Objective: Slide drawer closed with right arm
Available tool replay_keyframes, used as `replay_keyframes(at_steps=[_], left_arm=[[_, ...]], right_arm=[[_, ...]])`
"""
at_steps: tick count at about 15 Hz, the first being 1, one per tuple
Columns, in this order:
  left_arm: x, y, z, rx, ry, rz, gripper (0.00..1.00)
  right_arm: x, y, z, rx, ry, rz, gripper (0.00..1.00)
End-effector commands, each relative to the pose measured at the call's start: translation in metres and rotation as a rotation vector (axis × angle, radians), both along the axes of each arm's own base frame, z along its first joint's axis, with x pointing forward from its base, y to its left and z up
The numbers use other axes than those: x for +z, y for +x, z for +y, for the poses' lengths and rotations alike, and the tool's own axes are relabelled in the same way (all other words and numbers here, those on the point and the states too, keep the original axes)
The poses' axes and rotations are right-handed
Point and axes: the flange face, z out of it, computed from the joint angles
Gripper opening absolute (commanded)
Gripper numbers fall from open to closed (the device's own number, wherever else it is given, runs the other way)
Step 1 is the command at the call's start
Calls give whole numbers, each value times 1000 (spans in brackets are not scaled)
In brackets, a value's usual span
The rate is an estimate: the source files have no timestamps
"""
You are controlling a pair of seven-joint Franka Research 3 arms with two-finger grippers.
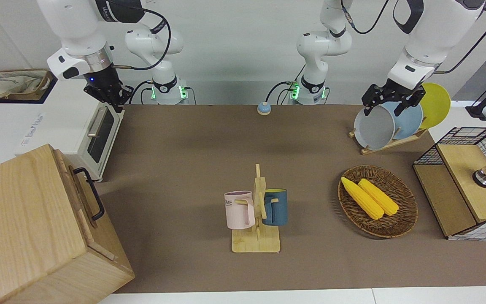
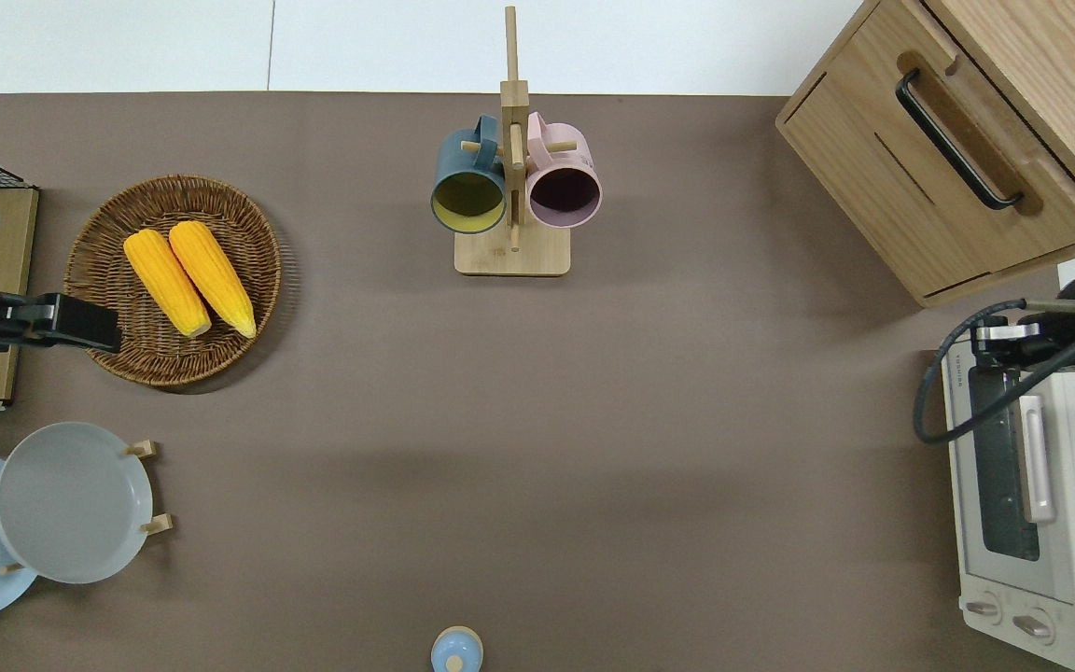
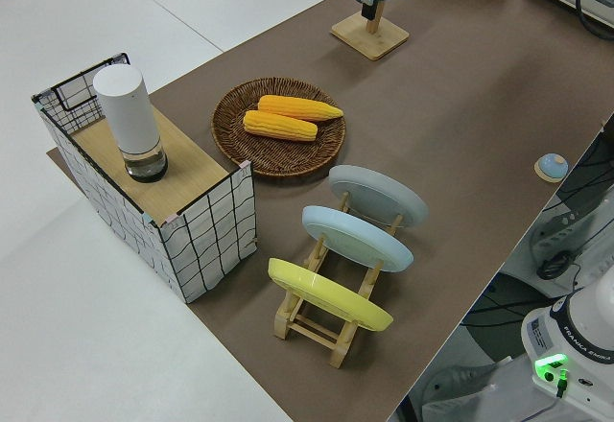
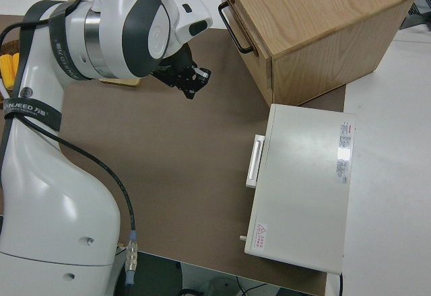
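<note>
Drawer sits flush in its wooden cabinet at the right arm's end of the table, so the job looks done. Right gripper hangs over the toaster oven, clear of the handle; its fingers are closed. Left arm is parked.

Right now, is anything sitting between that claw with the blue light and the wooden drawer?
Nothing visible: only bare table lies between the right gripper, over the toaster oven's corner, and the drawer, which already looks shut.
</note>
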Motion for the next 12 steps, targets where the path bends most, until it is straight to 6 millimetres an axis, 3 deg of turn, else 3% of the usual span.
replay_keyframes(at_steps=[1,2,3,5,6,7,12], left_arm=[[6,-3,-2,5,19,3,993],[6,-3,-2,5,19,3,993],[5,-3,-2,5,19,4,993],[6,-3,-2,5,19,3,993],[4,-3,-2,4,19,6,993],[6,-3,-2,5,19,3,993],[6,-3,-2,5,19,3,993]], right_arm=[[-6,-5,-3,32,26,-26,0],[-5,-4,-3,31,26,-33,0],[-4,-2,-2,31,27,-41,101],[-2,0,-2,28,27,-47,465],[0,2,-4,22,27,-52,889],[2,2,-4,20,27,-55,980],[14,9,0,43,55,-84,985]])
